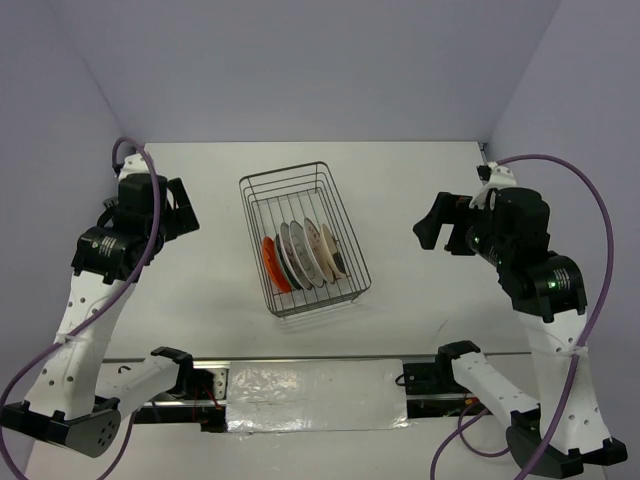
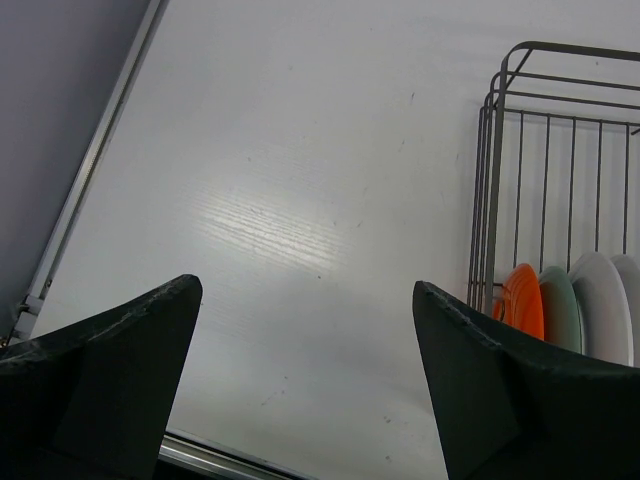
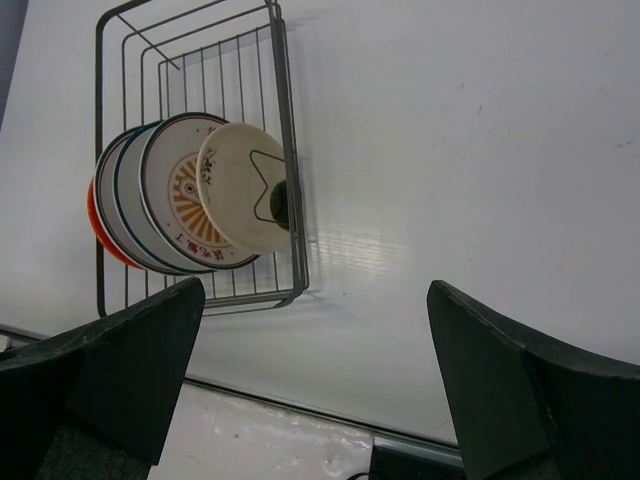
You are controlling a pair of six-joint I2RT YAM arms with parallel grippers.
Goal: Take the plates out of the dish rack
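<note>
Five plates (image 1: 305, 255) stand on edge in a close row at the near end of the dish rack (image 1: 283, 172). The orange plate (image 1: 271, 265) is at the left end of the row. At the right end a small cream plate (image 3: 235, 195) stands in front of a sunburst-printed plate (image 3: 178, 200). The rack sits near the middle of the white tabletop (image 1: 420, 180), turned slightly askew. The left jaws are spread wide and grip nothing, over bare tabletop well left of the rack. The right jaws are likewise spread and grip nothing, well to the rack's right and facing the plates.
</note>
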